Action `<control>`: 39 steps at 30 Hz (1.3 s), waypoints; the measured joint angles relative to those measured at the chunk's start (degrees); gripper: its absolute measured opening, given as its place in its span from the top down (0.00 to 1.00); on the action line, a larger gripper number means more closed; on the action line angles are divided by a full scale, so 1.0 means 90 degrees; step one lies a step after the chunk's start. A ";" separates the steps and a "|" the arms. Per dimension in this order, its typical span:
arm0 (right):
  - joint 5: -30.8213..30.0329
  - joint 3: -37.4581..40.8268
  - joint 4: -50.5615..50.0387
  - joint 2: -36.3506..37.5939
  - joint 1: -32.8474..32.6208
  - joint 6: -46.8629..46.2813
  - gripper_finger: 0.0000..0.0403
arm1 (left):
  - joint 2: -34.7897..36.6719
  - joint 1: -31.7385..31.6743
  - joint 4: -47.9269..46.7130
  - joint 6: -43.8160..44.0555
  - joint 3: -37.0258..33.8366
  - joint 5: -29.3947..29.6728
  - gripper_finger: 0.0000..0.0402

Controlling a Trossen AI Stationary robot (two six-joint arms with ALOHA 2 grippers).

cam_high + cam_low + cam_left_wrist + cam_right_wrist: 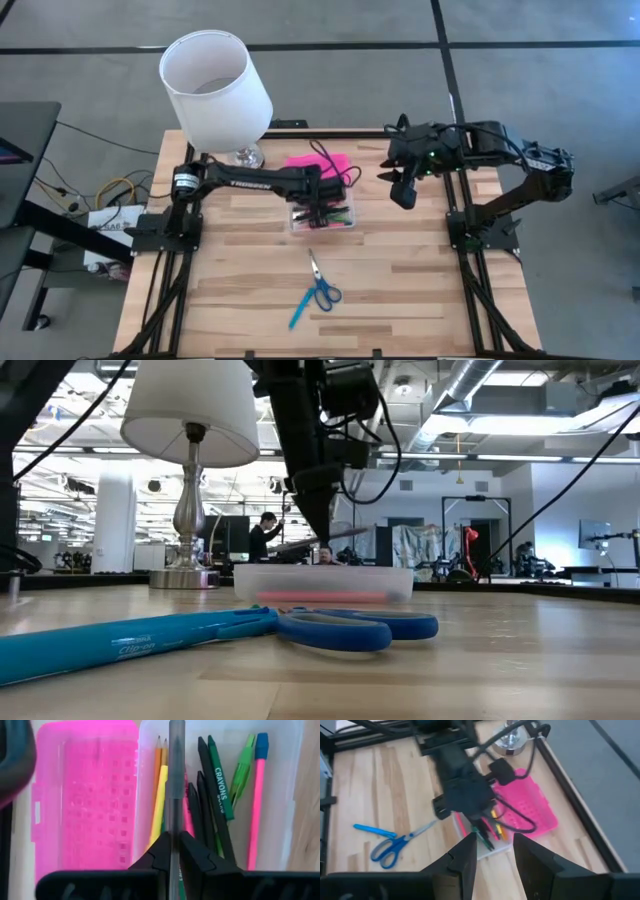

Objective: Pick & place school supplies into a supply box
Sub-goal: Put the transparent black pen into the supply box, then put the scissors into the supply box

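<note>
The supply box (220,795), a clear tray holding several pencils, crayons and pens, lies mid-table with its pink lid (85,800) open flat on the far side. My left gripper (174,840) hovers over the tray (322,218), shut on a thin grey pen (176,765). Blue-handled scissors (322,285) and a blue marker (300,310) lie flat on the table nearer the front edge. My right gripper (405,185) waits raised to the right of the box, open (492,855) and holding nothing. My left gripper pinches the grey pen's barrel (175,820) between its two fingers, just behind the cap. The fingers come steeply from above. The capped end sticks out ahead of them along the tray's length, over the pencils. The low view shows the pen (320,540) clear above the tray.
A table lamp with a big white shade (215,85) stands at the back left, its metal foot (248,157) close to the pink lid. Bare wood (430,290) lies to the front right. People show in the room beyond the table (265,535).
</note>
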State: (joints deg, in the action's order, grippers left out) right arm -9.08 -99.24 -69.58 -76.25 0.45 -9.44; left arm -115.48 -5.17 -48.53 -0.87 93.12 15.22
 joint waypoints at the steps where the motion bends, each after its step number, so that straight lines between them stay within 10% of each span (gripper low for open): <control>1: -0.0001 0.0000 0.0000 0.0000 -0.0056 -0.0084 0.70 | 0.0000 -0.0038 0.0000 -0.0106 0.0000 -0.0033 0.97; 24: -0.0716 -0.0005 0.0020 -0.0279 -0.1150 -0.1192 0.70 | 0.0074 -0.0248 -0.0264 -0.0403 -0.0001 -0.0427 0.61; 39: -0.0661 0.0010 0.0387 -0.1774 -0.1876 -0.1066 0.70 | 0.1903 -0.0098 -0.1044 -0.0521 0.0000 -0.0638 0.58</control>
State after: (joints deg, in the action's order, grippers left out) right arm -15.03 -99.15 -66.10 -92.21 -16.44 -19.03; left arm -98.35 -6.05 -57.93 -5.56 93.12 9.48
